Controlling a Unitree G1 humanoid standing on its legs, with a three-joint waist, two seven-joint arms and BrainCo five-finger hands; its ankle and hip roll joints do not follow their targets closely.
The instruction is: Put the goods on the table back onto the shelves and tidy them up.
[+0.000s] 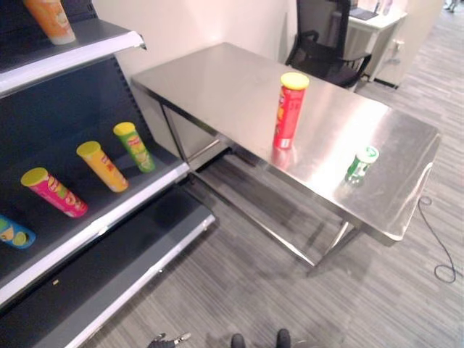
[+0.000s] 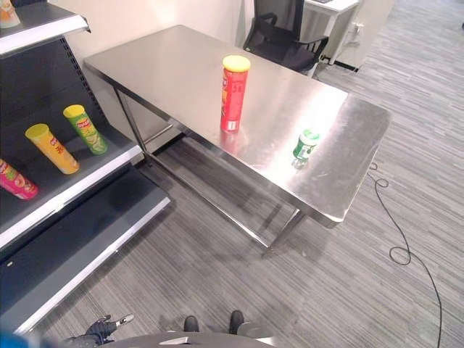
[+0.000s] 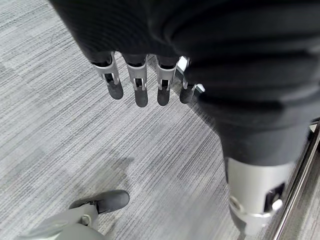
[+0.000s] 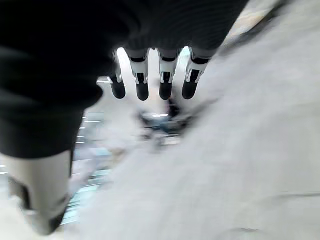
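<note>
A tall red chip can (image 1: pixel 290 109) with a yellow lid stands upright near the middle of the steel table (image 1: pixel 217 87). A small green can (image 1: pixel 362 162) stands closer to the table's right end. Both are well away from my hands. My left hand (image 3: pixel 140 85) hangs low over the grey floor with straight fingers and holds nothing; its fingertips (image 1: pixel 168 338) peek in at the bottom edge of the left eye view. My right hand (image 4: pixel 150 82) moves fast, pointing nearly level, with straight, empty fingers.
The dark shelf unit (image 1: pixel 109 210) stands on the left. On its middle shelf stand a green can (image 1: pixel 134 146), a yellow can (image 1: pixel 102 166), a pink can (image 1: pixel 54 192) and a blue one (image 1: pixel 13 233). An orange can (image 1: pixel 51 19) stands on the top shelf. A black chair (image 1: pixel 326 43) sits behind the table.
</note>
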